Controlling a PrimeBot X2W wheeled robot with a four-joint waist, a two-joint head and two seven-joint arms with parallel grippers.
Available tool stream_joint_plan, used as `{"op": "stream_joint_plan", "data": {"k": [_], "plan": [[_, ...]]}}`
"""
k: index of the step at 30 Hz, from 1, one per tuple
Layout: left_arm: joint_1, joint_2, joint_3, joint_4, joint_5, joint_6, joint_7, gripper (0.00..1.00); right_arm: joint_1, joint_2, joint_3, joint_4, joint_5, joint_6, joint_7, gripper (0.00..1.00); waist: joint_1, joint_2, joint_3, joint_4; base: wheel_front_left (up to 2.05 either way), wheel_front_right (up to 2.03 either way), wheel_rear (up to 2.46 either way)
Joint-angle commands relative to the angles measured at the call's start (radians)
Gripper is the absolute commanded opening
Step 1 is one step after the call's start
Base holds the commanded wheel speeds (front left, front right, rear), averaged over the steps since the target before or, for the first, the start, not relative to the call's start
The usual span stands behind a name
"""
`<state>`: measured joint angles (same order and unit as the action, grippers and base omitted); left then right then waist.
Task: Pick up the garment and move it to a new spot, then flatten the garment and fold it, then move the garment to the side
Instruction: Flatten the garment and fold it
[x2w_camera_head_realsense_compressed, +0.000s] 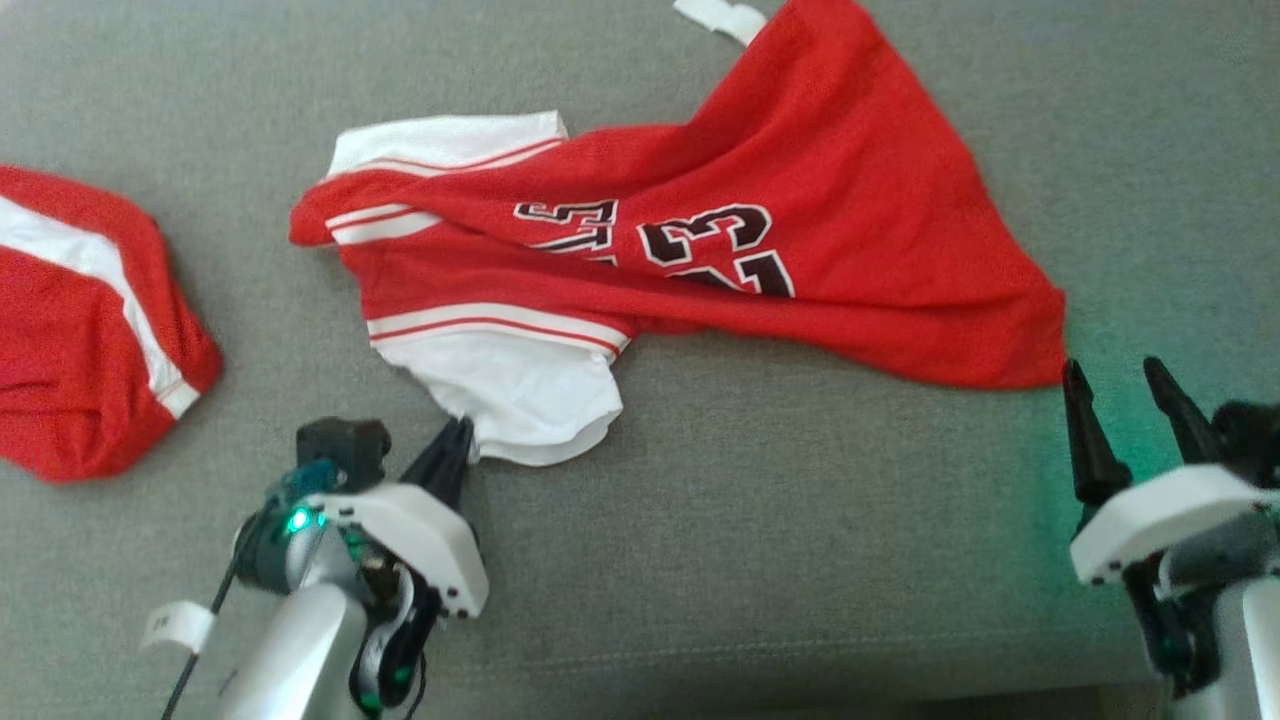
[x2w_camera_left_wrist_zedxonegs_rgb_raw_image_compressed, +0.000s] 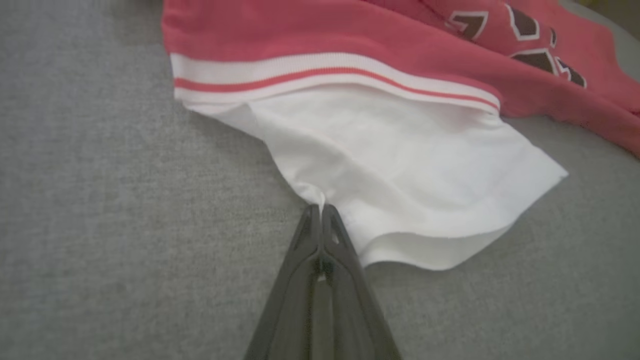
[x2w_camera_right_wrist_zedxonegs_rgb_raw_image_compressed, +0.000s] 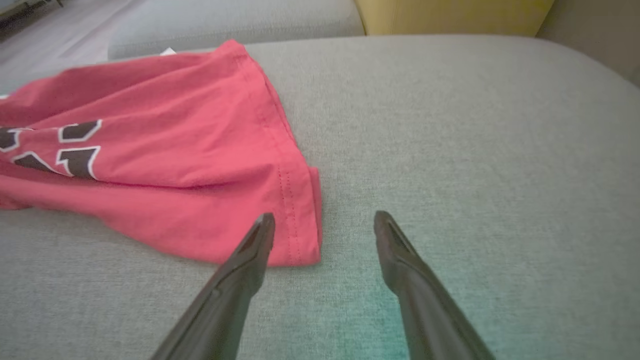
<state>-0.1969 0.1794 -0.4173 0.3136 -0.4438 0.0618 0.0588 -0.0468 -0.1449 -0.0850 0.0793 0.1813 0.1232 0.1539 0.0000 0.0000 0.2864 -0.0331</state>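
**A:** Head view: left pincer (x2w_camera_head_realsense_compressed: 460, 432) is clamped on the white sleeve (x2w_camera_head_realsense_compressed: 520, 400) of the garment (x2w_camera_head_realsense_compressed: 820, 200), whose body runs up and right away from its tips. Right pincer (x2w_camera_head_realsense_compressed: 1115, 375) is wide and empty, with the red hem corner (x2w_camera_head_realsense_compressed: 1040, 340) just beyond it. A second red piece (x2w_camera_head_realsense_compressed: 80, 330) sits well off to the left pincer's left.

**B:** Risk?

**A:** Left wrist view: the tips (x2w_camera_left_wrist_zedxonegs_rgb_raw_image_compressed: 320, 210) bite only a thin fold at the sleeve edge. A hard tug likely slips it.

**B:** Right wrist?

**A:** The hem corner (x2w_camera_right_wrist_zedxonegs_rgb_raw_image_compressed: 305, 245) is just ahead of the open pincer (x2w_camera_right_wrist_zedxonegs_rgb_raw_image_compressed: 325, 217), ungripped. Closing here may miss it or catch one layer. The jersey is red with black numerals, twisted and creased on the grey cushion (x2w_camera_right_wrist_zedxonegs_rgb_raw_image_compressed: 475, 150).
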Motion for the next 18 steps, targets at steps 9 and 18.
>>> {"op": "stream_joint_plan", "data": {"k": [9, 18], "plan": [[-0.075, 0.015, 0.019, -0.06, 0.025, 0.003, -0.039, 0.0, -0.096, -0.048, 0.06, 0.073, 0.098, 0.008, 0.133, 1.0, 0.0, 0.0, 0.079, 0.039, 0.0, 0.0, 0.0], [-0.07, 0.039, 0.051, -0.149, 0.044, 0.025, -0.149, 0.0, -0.085, -0.054, 0.068, -0.04, 0.152, 0.008, 0.087, 0.0, 0.0, 0.0, 0.031, 0.037, 0.0, 0.0, 0.0]]}}
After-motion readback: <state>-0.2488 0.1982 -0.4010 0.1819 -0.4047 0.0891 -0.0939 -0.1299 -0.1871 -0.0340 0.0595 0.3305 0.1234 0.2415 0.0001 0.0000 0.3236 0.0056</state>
